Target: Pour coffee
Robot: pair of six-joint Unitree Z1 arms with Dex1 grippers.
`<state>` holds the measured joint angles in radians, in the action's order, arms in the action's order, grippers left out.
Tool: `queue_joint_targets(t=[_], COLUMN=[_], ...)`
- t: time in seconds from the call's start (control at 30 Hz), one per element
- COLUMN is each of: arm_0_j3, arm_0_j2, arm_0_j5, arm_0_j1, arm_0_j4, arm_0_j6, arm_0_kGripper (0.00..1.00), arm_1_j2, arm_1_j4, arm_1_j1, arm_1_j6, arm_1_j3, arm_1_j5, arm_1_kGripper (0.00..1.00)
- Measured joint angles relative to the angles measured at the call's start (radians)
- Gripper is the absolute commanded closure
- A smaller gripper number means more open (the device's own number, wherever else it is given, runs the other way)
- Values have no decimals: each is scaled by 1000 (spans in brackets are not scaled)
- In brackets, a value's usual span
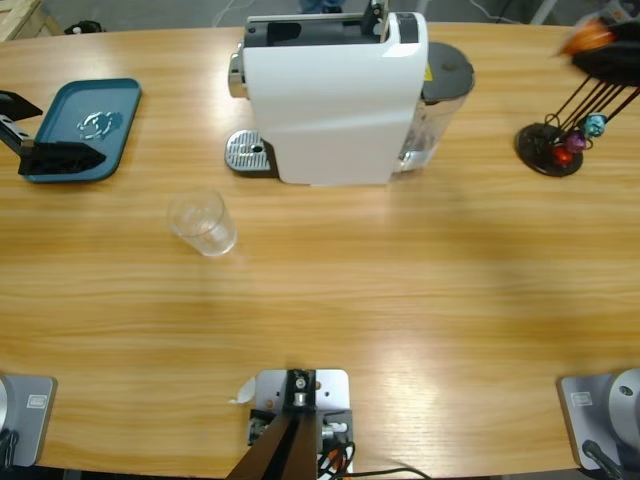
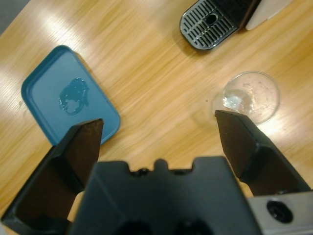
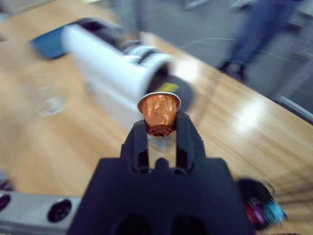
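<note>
No coffee shows in any view. A clear glass tumbler (image 1: 203,223) (image 2: 252,95) stands empty on the table, in front and to the left of the white coffee machine (image 1: 335,95) (image 3: 112,73). My left gripper (image 1: 62,140) (image 2: 159,122) hovers open over the teal tray (image 1: 115,100) (image 2: 44,78) at the far left, holding nothing. My right gripper (image 1: 603,50) (image 3: 159,125) is raised at the back right, shut on a shiny orange capsule (image 1: 588,38) (image 3: 159,110).
The machine's metal drip grate (image 1: 248,152) (image 2: 208,22) juts out at its left front. A black capsule stand (image 1: 550,148) with coloured capsules is at the right, below my right gripper. A person's legs (image 3: 259,34) show beyond the table.
</note>
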<state>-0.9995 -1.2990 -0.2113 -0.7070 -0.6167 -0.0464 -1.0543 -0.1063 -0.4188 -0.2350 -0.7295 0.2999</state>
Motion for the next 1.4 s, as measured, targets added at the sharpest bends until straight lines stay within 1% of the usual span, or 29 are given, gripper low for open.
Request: queue_joint_targets(t=[0.1, 0.23, 0.37, 0.53, 0.73, 1.03, 1.4], arm_0_j3=[5, 10, 11, 11, 19, 52, 103], arm_0_j2=[0, 12, 55, 78, 78, 79, 91], arm_0_j5=[1, 1, 2, 7, 9, 9, 9], arm_0_j1=[-17, -20, -21, -21, -21, -21, -21], arm_0_j4=[0, 0, 0, 0, 20, 38, 72], arm_0_j6=[-21, -51, -61, -64, -64, -64, -60], arm_0_kGripper=[0, 0, 0, 0, 0, 0, 0], arm_1_j2=[-120, -281, -411, -535, -598, -687, -702], arm_1_j4=[3, 2, -13, -23, -27, -14, -9], arm_1_j1=[-94, -179, -233, -302, -318, -318, -314], arm_1_j6=[-45, -80, -88, -89, -95, -123, -153], arm_1_j3=[-106, -288, -462, -578, -593, -593, -593], arm_1_j5=[63, 104, 131, 132, 128, 55, -18], arm_1_kGripper=[1000, 1000, 1000, 1000, 1000, 1000, 1000])
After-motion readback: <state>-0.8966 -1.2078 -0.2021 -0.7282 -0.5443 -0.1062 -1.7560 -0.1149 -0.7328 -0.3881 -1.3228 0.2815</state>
